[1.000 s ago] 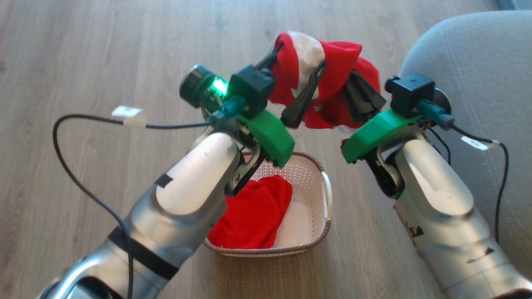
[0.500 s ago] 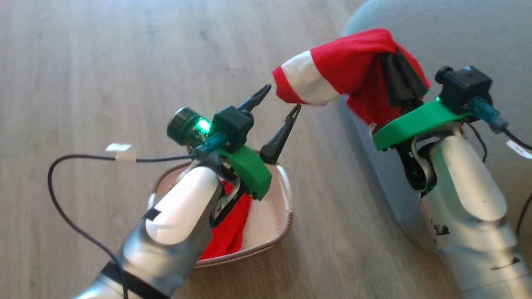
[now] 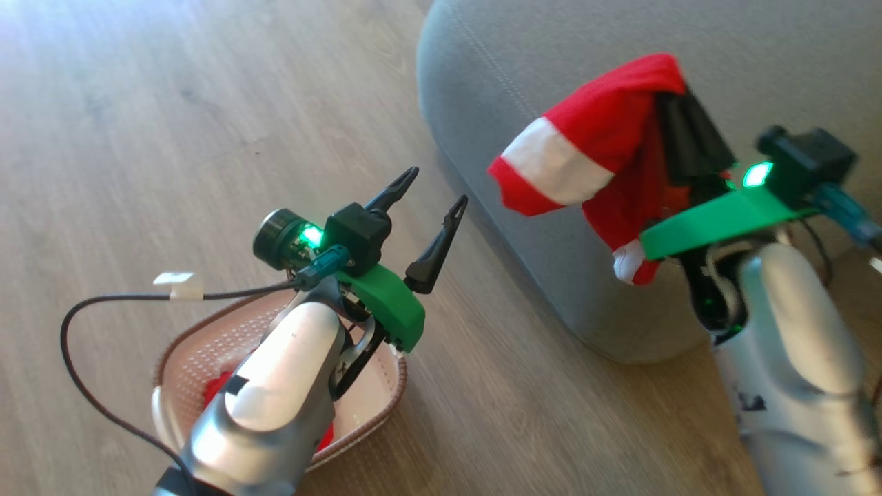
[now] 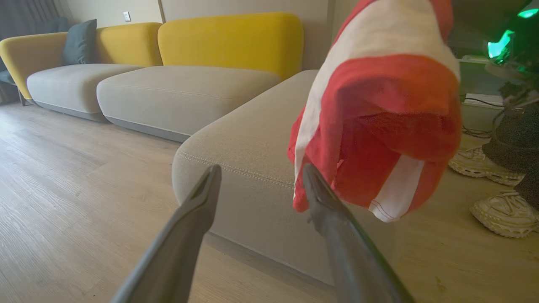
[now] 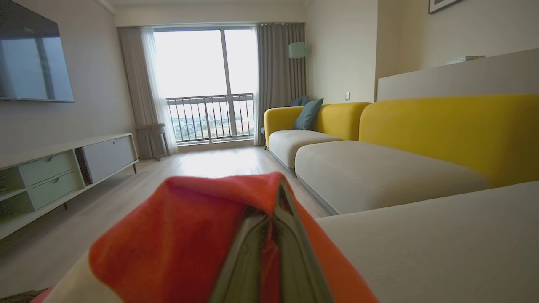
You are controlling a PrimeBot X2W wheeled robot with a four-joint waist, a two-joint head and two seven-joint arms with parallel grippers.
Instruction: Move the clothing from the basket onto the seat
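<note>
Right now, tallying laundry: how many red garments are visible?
2: one red-and-white garment in the right gripper by the seat; one plain red garment in the basket, mostly hidden behind the left arm.

Wood floor (image 5: 202, 164), yellow sofa (image 5: 446, 130) — bright window (image 5: 202, 63) (perhaps a balcony (image 5: 210, 115)).

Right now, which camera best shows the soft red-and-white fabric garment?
Head view: nearly the whole garment, hanging from the shut right gripper. Left wrist view shows its hanging end, close and blurred; right wrist view, red fabric over the fingers.

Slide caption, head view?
Right end effector holds the red-and-white garment by the seat; left end effector open, near the basket.
</note>
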